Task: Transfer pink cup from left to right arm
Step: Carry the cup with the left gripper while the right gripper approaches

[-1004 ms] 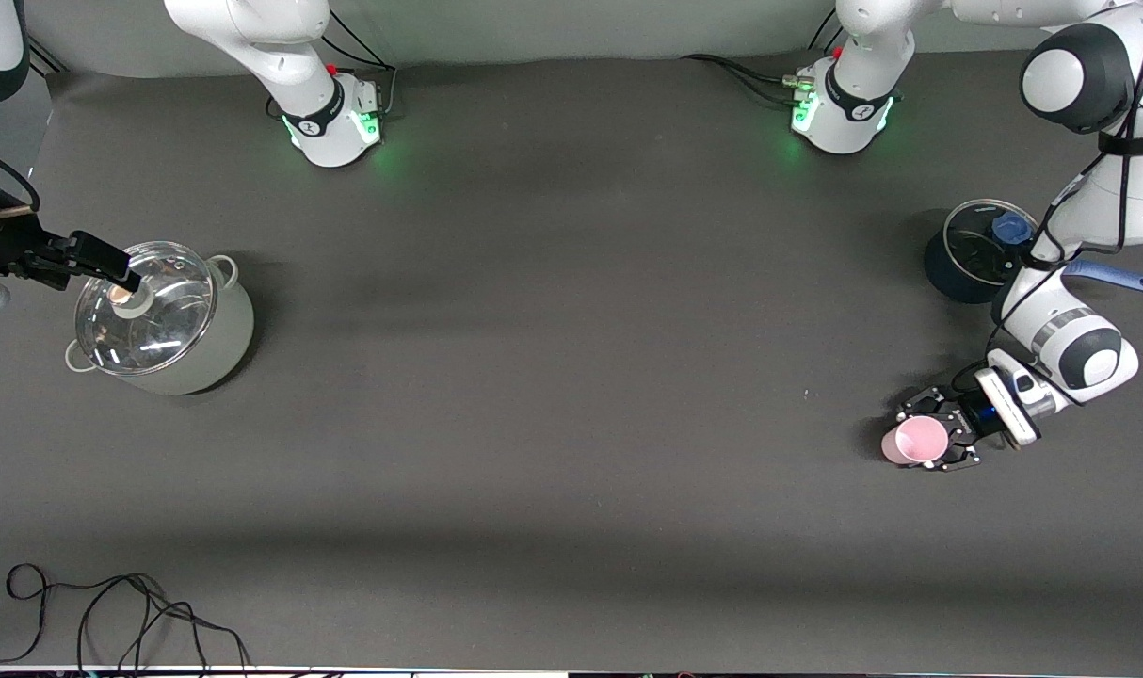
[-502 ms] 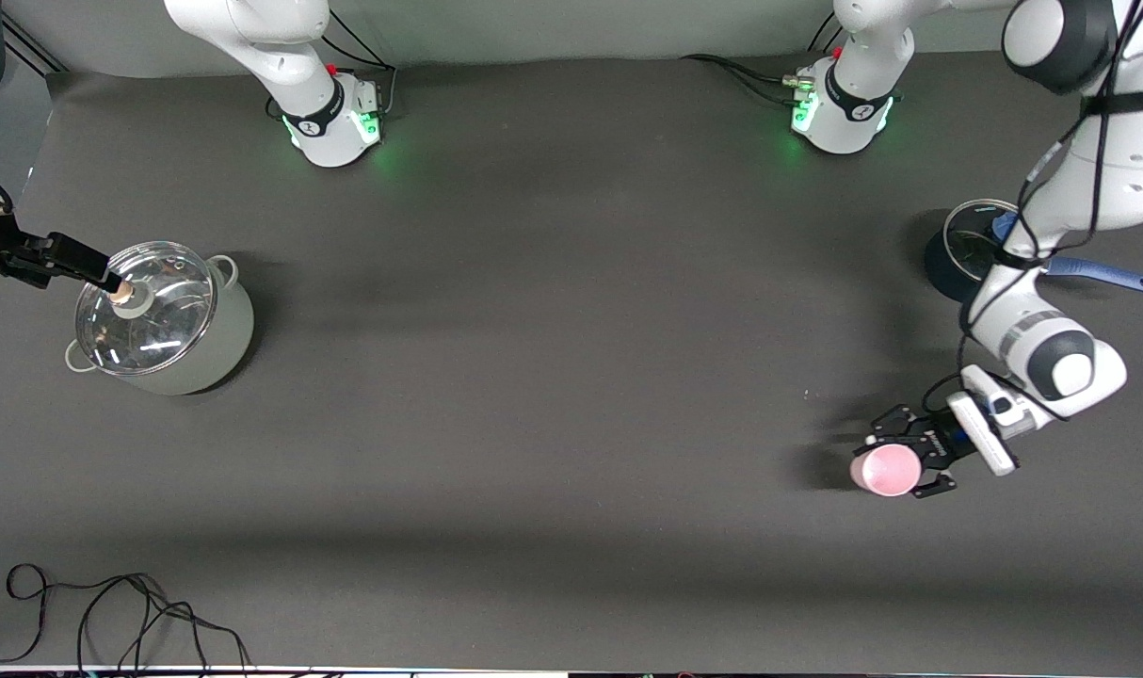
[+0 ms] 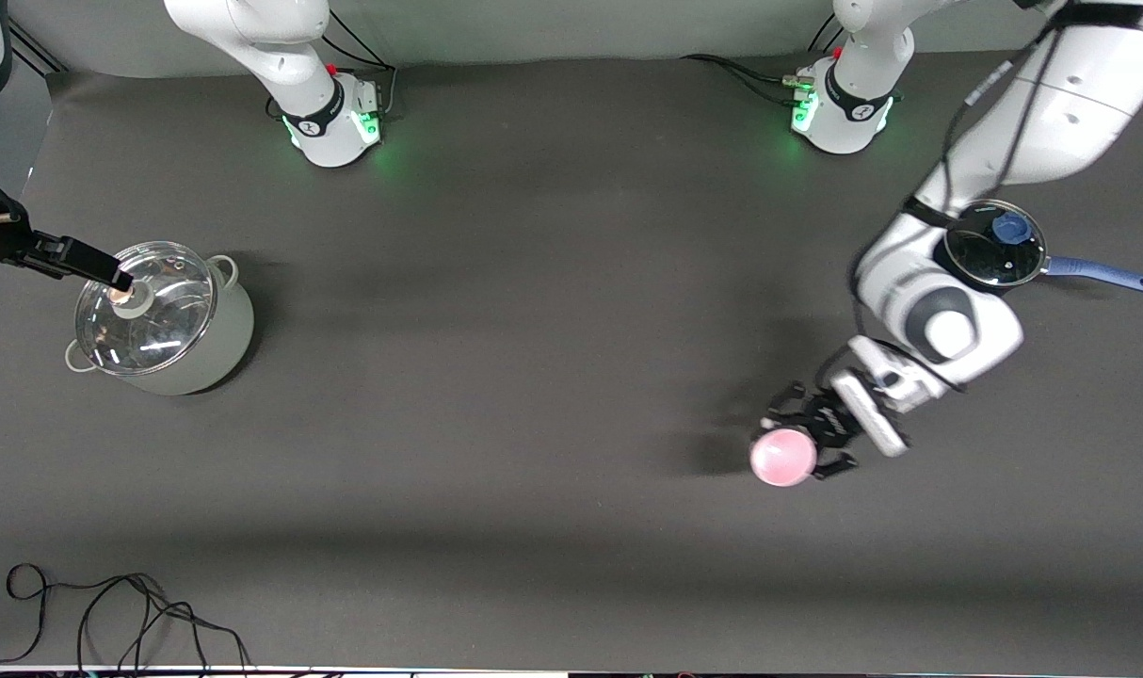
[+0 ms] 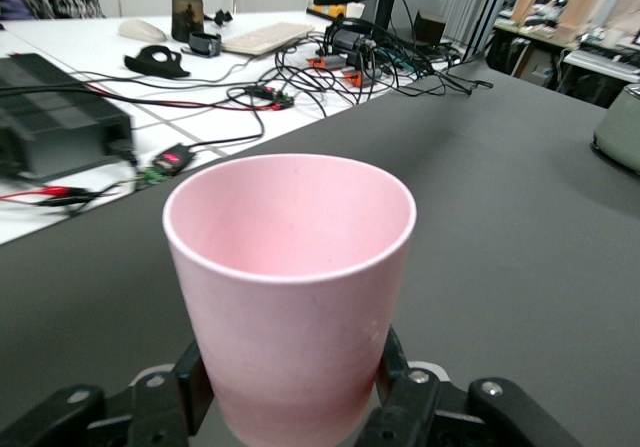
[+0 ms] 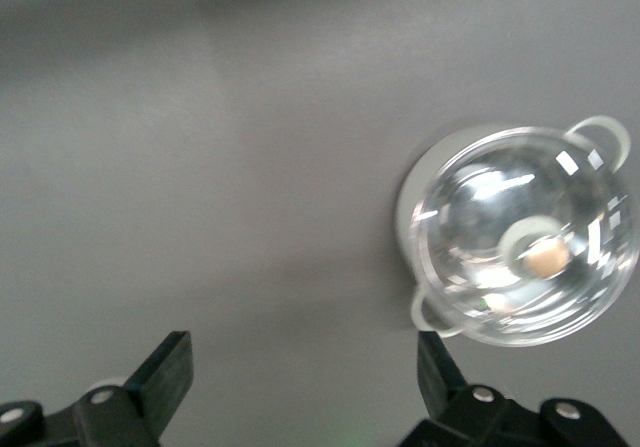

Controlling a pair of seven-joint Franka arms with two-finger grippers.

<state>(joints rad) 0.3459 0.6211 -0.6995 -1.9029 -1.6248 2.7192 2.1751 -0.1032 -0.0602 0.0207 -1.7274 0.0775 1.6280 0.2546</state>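
Observation:
The pink cup is upright, mouth up, clamped near its base between the skeletal fingers of my left gripper. It hangs above the bare table toward the left arm's end. In the left wrist view the cup fills the middle, with a finger pressed on each side. My right gripper is in the air at the right arm's end, over the rim of the steel pot's lid. In the right wrist view it is open and empty, jaws wide apart.
A steel pot with a glass lid stands at the right arm's end and shows in the right wrist view. A dark saucepan with a glass lid and blue handle sits under the left arm. A black cable lies at the table's near edge.
My left gripper has lifted the pink cup and carried it toward the middle of the table. The right gripper has shifted only slightly by the pot.

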